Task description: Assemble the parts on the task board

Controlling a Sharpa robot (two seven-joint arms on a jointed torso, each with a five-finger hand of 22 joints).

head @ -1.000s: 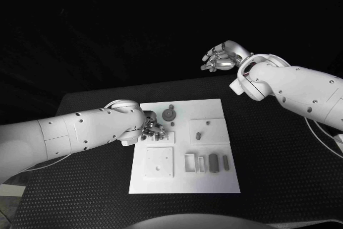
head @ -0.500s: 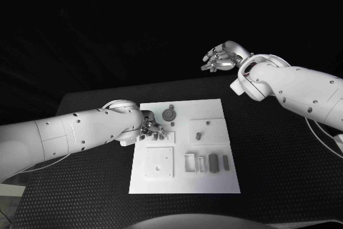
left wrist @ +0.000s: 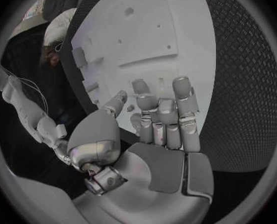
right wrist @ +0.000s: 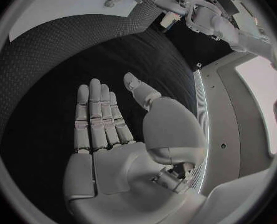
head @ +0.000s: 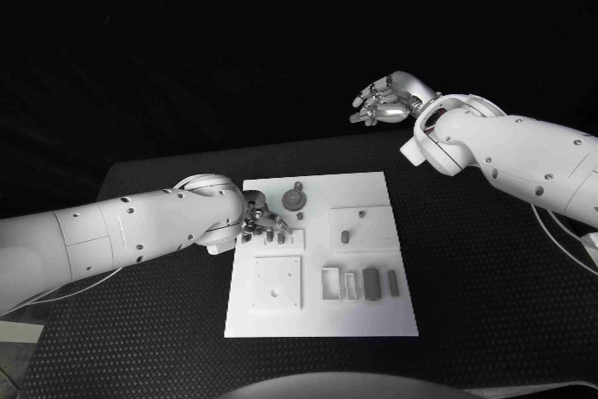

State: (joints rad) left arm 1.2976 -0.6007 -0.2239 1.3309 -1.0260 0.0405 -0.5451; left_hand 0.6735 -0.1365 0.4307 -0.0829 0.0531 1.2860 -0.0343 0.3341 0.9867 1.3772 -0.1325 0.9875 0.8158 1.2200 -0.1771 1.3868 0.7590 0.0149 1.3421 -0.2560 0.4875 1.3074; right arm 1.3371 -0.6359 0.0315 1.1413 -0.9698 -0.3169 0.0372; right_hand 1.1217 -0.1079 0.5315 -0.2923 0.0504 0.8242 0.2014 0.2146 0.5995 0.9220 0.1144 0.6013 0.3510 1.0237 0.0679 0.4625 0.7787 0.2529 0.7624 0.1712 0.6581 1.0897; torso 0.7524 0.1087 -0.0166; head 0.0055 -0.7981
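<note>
The white task board [head: 327,317] lies mid-table. A round grey part [head: 294,198] sits near its far edge, and a small grey peg [head: 344,237] stands in a raised square plate. Two grey blocks [head: 372,284] lie in a row at the near right. My left hand [head: 264,226] hovers over the board's left edge with fingers bent down; in the left wrist view the left hand [left wrist: 155,127] shows nothing plainly between thumb and fingers above the board [left wrist: 150,35]. My right hand [head: 386,101] is raised beyond the table's far edge; the right hand [right wrist: 113,134] is flat and holds nothing.
A white square plate [head: 276,282] with small holes lies on the board's near left. The black table [head: 486,269] stretches to the right of the board. My left forearm [head: 124,231] covers the table's left side.
My left hand has shifted slightly to the left. The right arm has not moved.
</note>
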